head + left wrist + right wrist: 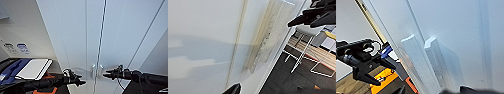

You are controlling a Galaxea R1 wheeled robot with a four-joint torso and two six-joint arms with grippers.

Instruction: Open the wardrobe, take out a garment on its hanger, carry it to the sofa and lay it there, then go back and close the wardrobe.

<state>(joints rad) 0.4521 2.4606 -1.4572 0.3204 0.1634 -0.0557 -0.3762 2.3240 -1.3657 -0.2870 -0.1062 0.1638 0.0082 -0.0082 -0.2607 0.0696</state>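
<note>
Both grippers, left and right, flank our closed wardrobe's handles; jaws apart, we note.

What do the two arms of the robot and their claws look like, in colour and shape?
Both arms are black and jointed. The left claw ends in dark pointed fingers, behind a pale round fitting on the wrist. The right claw is also black with tapered fingers, and a thin dark cable hangs in a loop under its wrist. An orange part shows under the left arm.
</note>
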